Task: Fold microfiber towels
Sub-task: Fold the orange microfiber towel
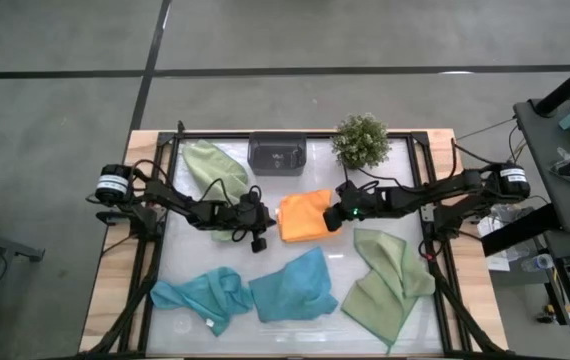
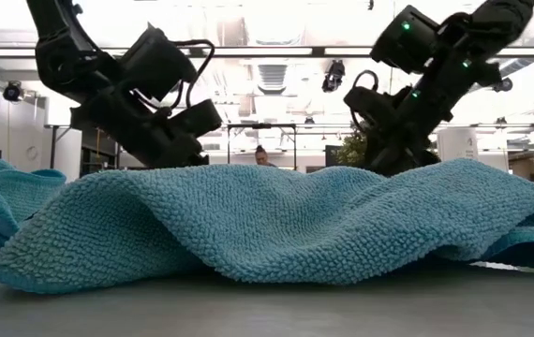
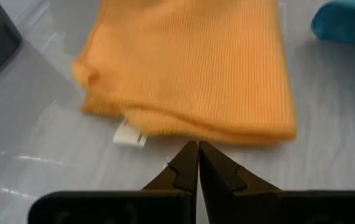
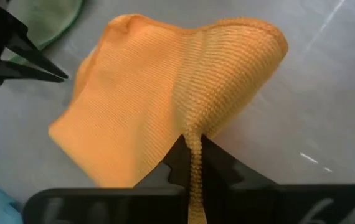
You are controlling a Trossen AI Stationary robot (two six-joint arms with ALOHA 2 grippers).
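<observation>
The orange towel [image 1: 305, 215] lies folded at the table's middle, and its white tag [image 3: 129, 135] shows at one edge. My left gripper [image 1: 265, 222] is shut and empty, its tips [image 3: 198, 149] just short of the towel's left edge. My right gripper [image 1: 337, 215] is shut on the towel's right edge. One sage green towel [image 1: 210, 165] lies far left, partly under my left arm, and the other [image 1: 390, 280] lies near right. Two teal towels [image 1: 200, 295] [image 1: 295, 285] lie crumpled along the near side; one of them [image 2: 276, 220] fills the low view. My right gripper pinches a bunched fold at the orange towel's right edge [image 4: 194, 140] between its two fingers, coming from the table's right side and slanting down. The cloth rises in a ridge at the fingers. The rest of the towel [image 4: 121, 118] lies on the table.
A dark grey tray [image 1: 278, 153] and a small potted plant [image 1: 362, 140] stand at the far edge. A black frame [image 1: 435, 260] runs along the table's sides. Bare tabletop [image 1: 335, 250] shows between the orange towel and the near towels.
</observation>
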